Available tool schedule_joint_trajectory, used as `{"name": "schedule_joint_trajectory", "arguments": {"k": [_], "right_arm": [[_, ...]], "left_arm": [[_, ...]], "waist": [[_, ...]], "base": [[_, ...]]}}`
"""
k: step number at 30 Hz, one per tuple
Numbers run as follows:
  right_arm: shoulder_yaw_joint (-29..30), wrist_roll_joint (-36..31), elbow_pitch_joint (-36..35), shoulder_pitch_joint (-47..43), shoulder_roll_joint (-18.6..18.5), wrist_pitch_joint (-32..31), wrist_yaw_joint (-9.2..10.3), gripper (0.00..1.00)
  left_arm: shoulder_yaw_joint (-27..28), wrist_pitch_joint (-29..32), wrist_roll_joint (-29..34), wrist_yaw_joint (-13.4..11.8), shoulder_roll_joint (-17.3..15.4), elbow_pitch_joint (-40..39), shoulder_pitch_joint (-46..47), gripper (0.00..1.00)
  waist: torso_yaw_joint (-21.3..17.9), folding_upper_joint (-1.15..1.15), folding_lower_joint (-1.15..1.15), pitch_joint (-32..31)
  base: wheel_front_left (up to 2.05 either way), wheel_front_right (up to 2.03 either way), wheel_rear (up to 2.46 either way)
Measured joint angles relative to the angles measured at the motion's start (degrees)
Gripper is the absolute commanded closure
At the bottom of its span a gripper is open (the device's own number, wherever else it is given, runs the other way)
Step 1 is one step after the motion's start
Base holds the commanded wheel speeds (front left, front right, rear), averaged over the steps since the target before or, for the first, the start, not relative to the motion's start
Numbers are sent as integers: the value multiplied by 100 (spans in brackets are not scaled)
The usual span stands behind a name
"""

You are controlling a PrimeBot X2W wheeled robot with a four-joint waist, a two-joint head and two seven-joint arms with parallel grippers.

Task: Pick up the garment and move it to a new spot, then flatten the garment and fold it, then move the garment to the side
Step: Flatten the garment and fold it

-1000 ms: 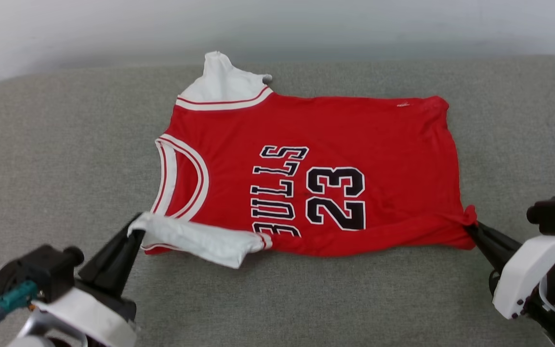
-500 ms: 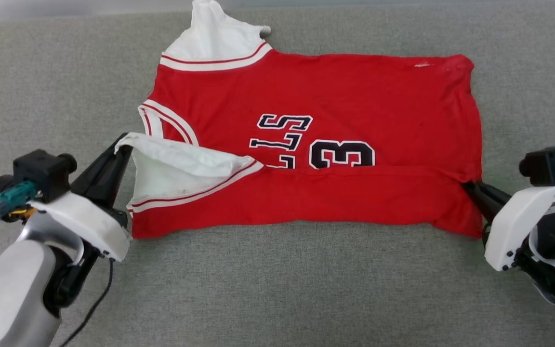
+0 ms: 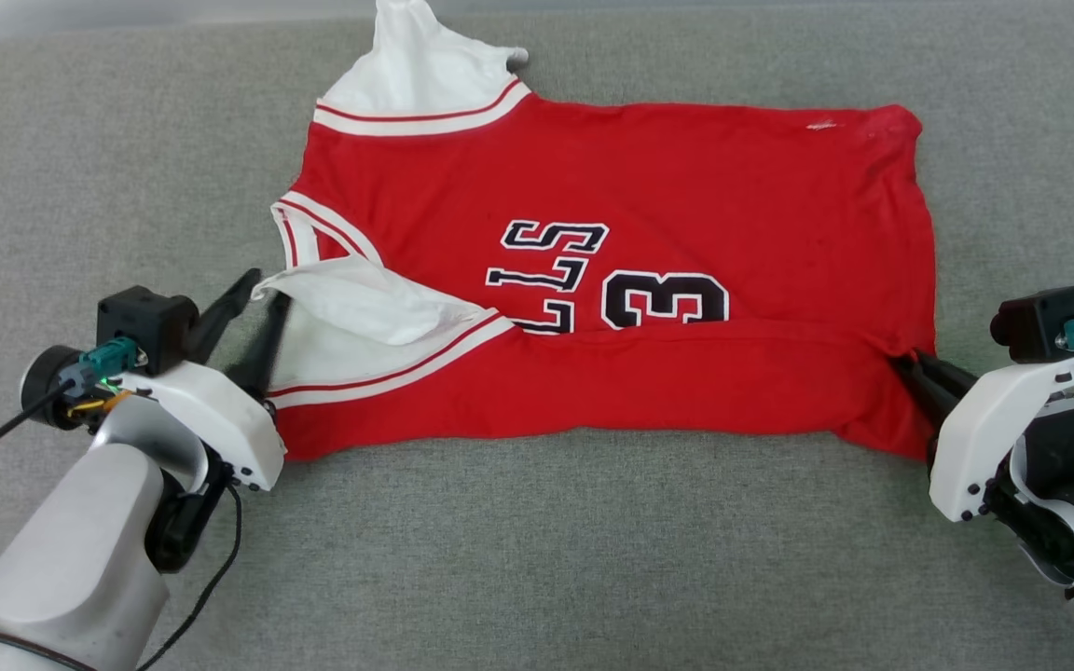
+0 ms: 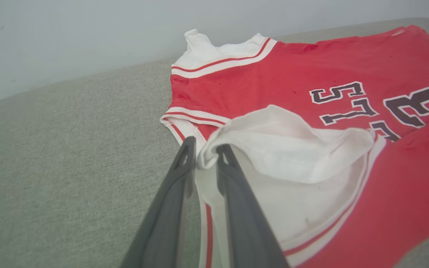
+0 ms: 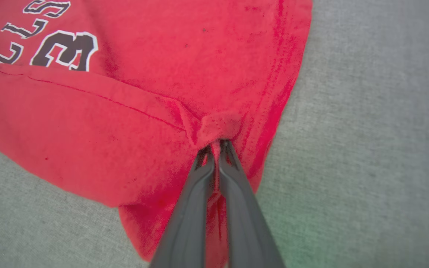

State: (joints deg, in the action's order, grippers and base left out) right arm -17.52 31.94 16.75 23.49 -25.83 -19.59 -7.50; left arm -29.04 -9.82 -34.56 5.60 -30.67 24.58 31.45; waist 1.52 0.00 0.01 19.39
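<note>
- Red and white, the garment (image 3: pixel 686 205) lies spread across the grey cushion (image 3: pixel 537 559), with its collar to the robot's left and its hem to the right. The near long edge is folded over, so a red band (image 3: pixel 686 382) hides the lower half of the lettering.
- The right tool (image 3: pixel 905 363) is clamped tight on a bunched nub of the hem corner. I judge this is to hold that end of the fold taut and in line.
- The left tool (image 3: pixel 267 287) has its fingers parted, and the tip of the white sleeve (image 3: pixel 360 308) sits loosely between them, unpinched. This end of the fold seems meant to rest where it lies.
- That sleeve billows up rather than lying flat, so it probably needs pressing before any further fold.
- The far sleeve (image 3: pixel 425 65) juts past the shoulder, not yet tucked in.
</note>
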Motion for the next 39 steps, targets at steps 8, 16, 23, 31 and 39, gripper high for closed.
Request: {"name": "schedule_joint_trajectory", "arguments": {"k": [8,16,23,31,39], "right_arm": [[-8,-298,46,-48,21,85,0,0],[459,-715,-417,-625,308,-393,0,0],[1043,-1501,-1272,-1168,824,-638,0,0],[1230,-1793,-2059,-1506,1140,-868,0,0],[1306,-1852,-2335,-1535,1211,-906,0,0]], "left_arm": [[160,-196,-272,-247,252,364,-297,0],[397,49,-679,-825,297,-218,-1176,0],[303,836,-808,-1161,-25,-1036,-1766,0],[244,1484,-787,-1579,-305,-1305,-1941,0],[237,1780,-901,-1693,-336,-1241,-1946,42]], "waist": [[-15,0,0,-411],[-54,0,-1,-739],[-136,0,-1,-645],[-306,0,-1,-454],[-410,0,-1,-300]], "base": [[0,0,0],[0,0,0],[0,0,0],[0,0,0],[0,0,0]]}}
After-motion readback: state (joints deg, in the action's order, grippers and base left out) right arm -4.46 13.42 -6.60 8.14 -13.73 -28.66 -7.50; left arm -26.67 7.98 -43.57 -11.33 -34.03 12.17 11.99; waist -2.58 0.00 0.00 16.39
